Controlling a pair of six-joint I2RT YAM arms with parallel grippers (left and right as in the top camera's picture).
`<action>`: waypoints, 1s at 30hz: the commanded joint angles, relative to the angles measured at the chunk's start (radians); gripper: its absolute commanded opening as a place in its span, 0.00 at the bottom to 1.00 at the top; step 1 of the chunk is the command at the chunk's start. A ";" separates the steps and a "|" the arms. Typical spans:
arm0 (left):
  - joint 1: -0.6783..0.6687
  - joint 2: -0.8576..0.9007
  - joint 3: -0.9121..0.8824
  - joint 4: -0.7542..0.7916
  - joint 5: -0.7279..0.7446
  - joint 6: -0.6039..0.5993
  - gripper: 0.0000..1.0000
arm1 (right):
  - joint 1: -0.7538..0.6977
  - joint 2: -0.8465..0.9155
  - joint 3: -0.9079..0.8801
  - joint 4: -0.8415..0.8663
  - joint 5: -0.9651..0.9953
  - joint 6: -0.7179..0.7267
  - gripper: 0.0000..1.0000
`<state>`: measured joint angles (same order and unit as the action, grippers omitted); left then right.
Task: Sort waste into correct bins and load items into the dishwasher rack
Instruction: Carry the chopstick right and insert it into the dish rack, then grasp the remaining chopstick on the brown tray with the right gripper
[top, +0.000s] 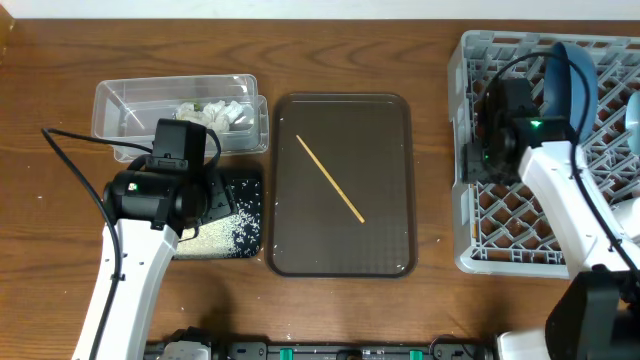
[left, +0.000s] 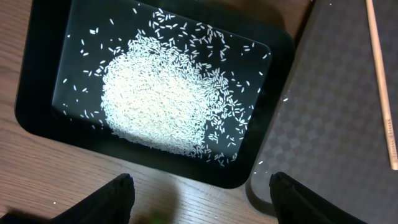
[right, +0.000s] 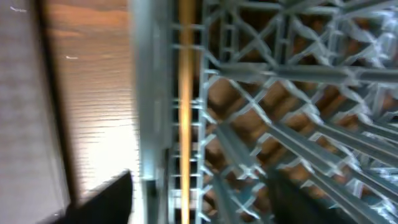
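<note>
The black tray (top: 245, 190) holds a heap of white rice grains (left: 161, 93). My left gripper (left: 202, 196) hangs open and empty over its near edge. The clear tub (top: 120, 105) holds the white tissue (top: 228, 113); the wrapper is not clear to see. One wooden chopstick (top: 330, 178) lies slantwise on the brown tray, and it also shows in the left wrist view (left: 382, 81). My right gripper (right: 199, 199) is open over the left edge of the grey rack (top: 470, 240). A second chopstick (right: 185, 93) lies in the rack between the spread fingers, blurred. The deep-blue dish (top: 578, 75) stands in the rack.
The dark brown serving tray (top: 385, 230) lies between the black tray and the rack. Bare wooden table (top: 40, 250) lies to the left and along the front. The right arm (top: 570, 210) crosses over the rack.
</note>
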<state>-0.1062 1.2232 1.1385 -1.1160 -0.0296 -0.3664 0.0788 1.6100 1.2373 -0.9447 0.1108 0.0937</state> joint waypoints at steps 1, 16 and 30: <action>0.005 0.000 -0.002 -0.002 -0.004 -0.006 0.73 | 0.010 -0.066 0.045 0.016 -0.105 -0.005 0.71; 0.005 0.000 -0.002 -0.001 -0.004 -0.006 0.73 | 0.335 0.002 0.029 0.265 -0.318 -0.005 0.66; 0.005 0.000 -0.002 -0.002 -0.004 -0.006 0.73 | 0.554 0.327 0.029 0.342 -0.248 0.008 0.63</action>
<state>-0.1062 1.2232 1.1385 -1.1160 -0.0296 -0.3660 0.5987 1.8889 1.2724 -0.6083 -0.1844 0.0944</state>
